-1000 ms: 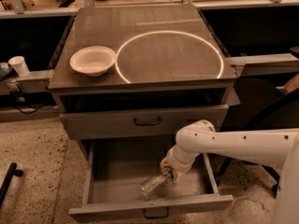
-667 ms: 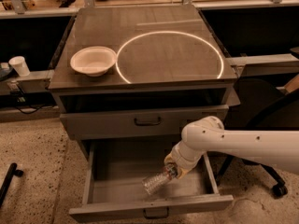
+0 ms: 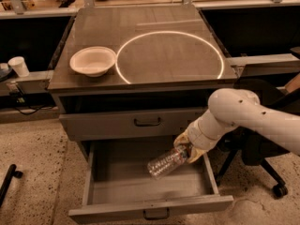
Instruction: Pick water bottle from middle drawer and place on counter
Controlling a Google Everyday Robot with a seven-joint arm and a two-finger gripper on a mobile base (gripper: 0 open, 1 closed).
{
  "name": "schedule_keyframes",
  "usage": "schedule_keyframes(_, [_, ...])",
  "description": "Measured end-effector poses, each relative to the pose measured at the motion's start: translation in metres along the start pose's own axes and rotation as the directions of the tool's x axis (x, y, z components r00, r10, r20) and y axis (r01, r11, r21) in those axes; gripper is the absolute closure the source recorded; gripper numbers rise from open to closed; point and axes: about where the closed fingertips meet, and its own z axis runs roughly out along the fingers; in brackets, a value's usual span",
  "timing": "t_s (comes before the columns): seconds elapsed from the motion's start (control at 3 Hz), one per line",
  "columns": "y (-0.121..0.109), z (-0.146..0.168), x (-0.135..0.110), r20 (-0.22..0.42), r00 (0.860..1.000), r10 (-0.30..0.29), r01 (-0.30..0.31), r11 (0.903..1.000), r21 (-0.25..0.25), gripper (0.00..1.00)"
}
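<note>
The water bottle is a clear ribbed bottle, tilted with its base down-left. My gripper is shut on its upper end and holds it lifted above the floor of the open middle drawer. The white arm reaches in from the right, over the drawer's right wall. The counter is a glossy grey-brown top with a bright thin circle, above and behind the drawer.
A white bowl sits on the counter's left front. The closed upper drawer front with a dark handle is just above the bottle. A white cup stands on the left ledge. An office chair base is at right.
The gripper has risen with the bottle, lifting it off the drawer floor and up toward the right. The arm's elbow has moved up.
</note>
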Motion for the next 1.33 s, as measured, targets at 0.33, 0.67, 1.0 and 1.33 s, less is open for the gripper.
schedule_keyframes(0.33, [-0.02, -0.064, -0.019, -0.021, 0.999, -0.048, 0.048, 0.9988, 0.01, 1.0])
schedule_keyframes(0.67, [-0.02, -0.064, -0.019, -0.021, 0.999, -0.048, 0.048, 0.9988, 0.01, 1.0])
schedule_keyframes(1.0, [-0.028, -0.083, -0.022, -0.045, 0.997, -0.064, 0.065, 0.9971, 0.039, 1.0])
schedule_keyframes(1.33, [-0.04, -0.137, -0.035, -0.093, 0.992, -0.089, 0.098, 0.9894, 0.107, 1.0])
